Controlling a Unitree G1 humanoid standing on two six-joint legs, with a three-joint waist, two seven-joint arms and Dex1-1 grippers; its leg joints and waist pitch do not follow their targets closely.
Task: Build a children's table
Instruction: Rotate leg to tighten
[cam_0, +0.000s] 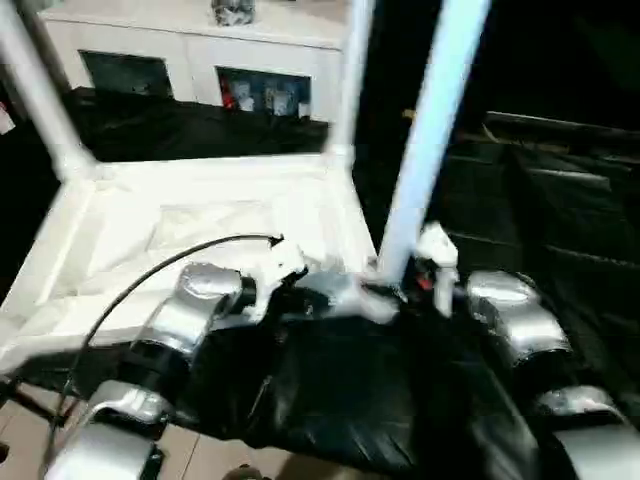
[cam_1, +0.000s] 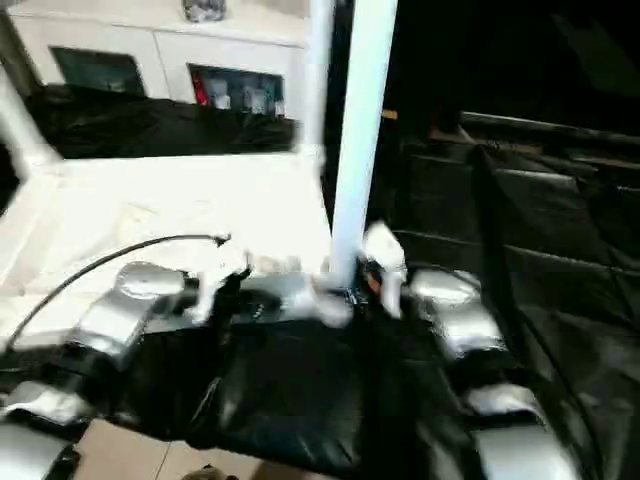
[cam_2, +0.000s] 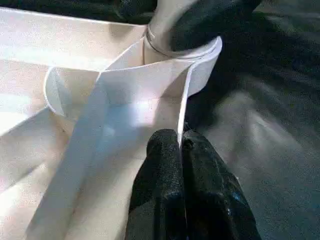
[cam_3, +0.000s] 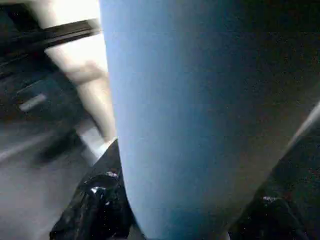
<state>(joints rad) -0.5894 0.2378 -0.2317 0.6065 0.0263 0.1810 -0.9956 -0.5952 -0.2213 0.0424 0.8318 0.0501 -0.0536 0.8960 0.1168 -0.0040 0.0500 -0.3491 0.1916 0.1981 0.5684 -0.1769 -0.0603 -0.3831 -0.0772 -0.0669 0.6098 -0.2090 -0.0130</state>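
Note:
The white tabletop (cam_0: 200, 220) lies upside down on a black-covered surface. Two white legs stand in its far corners, one on the left (cam_0: 40, 100) and one on the right (cam_0: 350, 80). A third leg (cam_0: 425, 130) rises from the near right corner socket (cam_2: 180, 65). My right gripper (cam_3: 180, 210) is shut on this leg low down, one black finger (cam_3: 95, 200) on each side. My left gripper (cam_2: 181, 137) is shut on the tabletop's thin rim just beside that socket. In the head views both grippers meet at that corner, the left (cam_0: 345, 290) and the right (cam_0: 400, 285).
A white cabinet (cam_0: 200, 50) with glass-fronted doors stands behind the tabletop. Black sheeting (cam_0: 340, 400) covers the surface in front and to the right. A black cable (cam_0: 150, 270) arcs over my left forearm. Pale floor tiles (cam_0: 230, 460) show at the near edge.

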